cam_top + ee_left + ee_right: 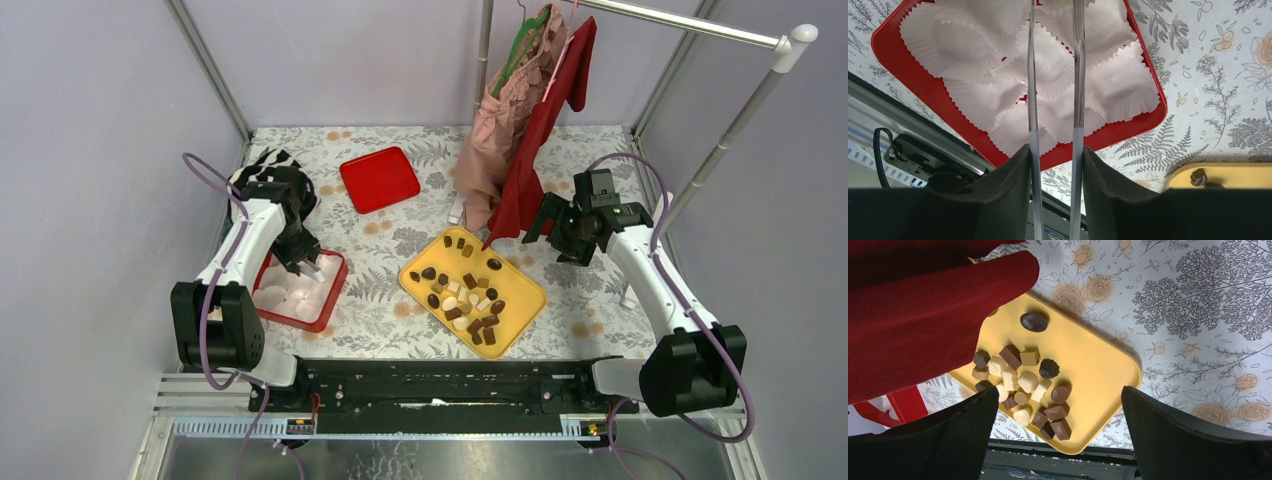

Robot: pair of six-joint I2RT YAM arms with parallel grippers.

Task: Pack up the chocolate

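Note:
The chocolate [465,295] lies as many dark, tan and cream pieces on a yellow tray [525,310] at the table's middle. It also shows in the right wrist view [1023,385]. My left gripper [303,262] holds a pair of thin tweezers [1055,100] over a red box [335,290] filled with white paper cups [1048,65]. The tweezer tips run out of the left wrist view, and the cups I see are empty. My right gripper [560,235] is open and empty, above the table to the right of the tray's far end.
A red lid [379,178] lies at the back middle. A pink and a red garment [520,120] hang from a rail, and the red sleeve [923,315] hangs over the tray's far corner. The rail's post [740,120] stands at the right.

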